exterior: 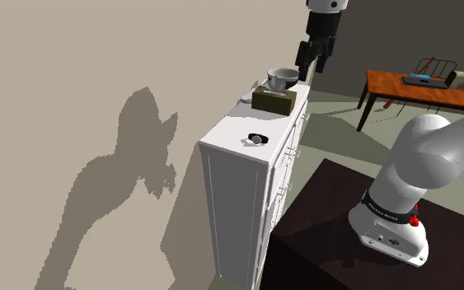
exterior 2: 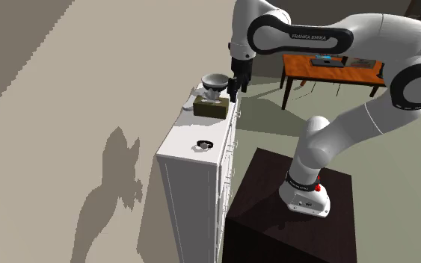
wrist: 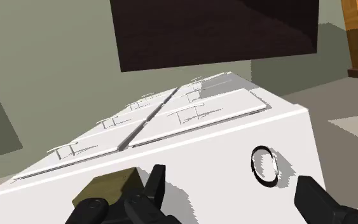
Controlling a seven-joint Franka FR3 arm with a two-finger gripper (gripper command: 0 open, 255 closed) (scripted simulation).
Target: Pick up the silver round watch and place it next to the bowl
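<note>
The white arm (exterior 2: 328, 37) is mounted on the dark brown stand (exterior 2: 265, 220), in the lower right of the second exterior view. From there it rises, bends at the right edge of the frame, runs across the top toward the left, and turns down at the upper centre. The hand points downward with a small tilt. The jaws are apart and hold nothing. In the wrist view the two black fingers (wrist: 151, 191) are wide from each other, and the white top of the chest shows between them. In the shoulder view the jaws hang at the upper centre of the frame, just to the right of the pale bowl (exterior: 282, 79). I cannot tell if they touch it.

The bowl stands at the far end of a tall white chest of drawers (exterior: 238, 214), close behind an olive-green box (exterior: 274, 100). The round watch (exterior: 258, 139), silver with dark parts, lies flat on top of the same chest. It is near the middle of the shoulder view, well apart from the box and the bowl. In the wrist view it is nearer to the finger that is away from the box, and it touches neither finger.

A beige wall (exterior: 57, 82) takes the left of the shoulder view and carries the shadow (exterior: 147, 140) of the arm. The floor (exterior: 337, 136) is grey-green. A wooden table (exterior: 386, 81) with small things on it is in the upper right.
</note>
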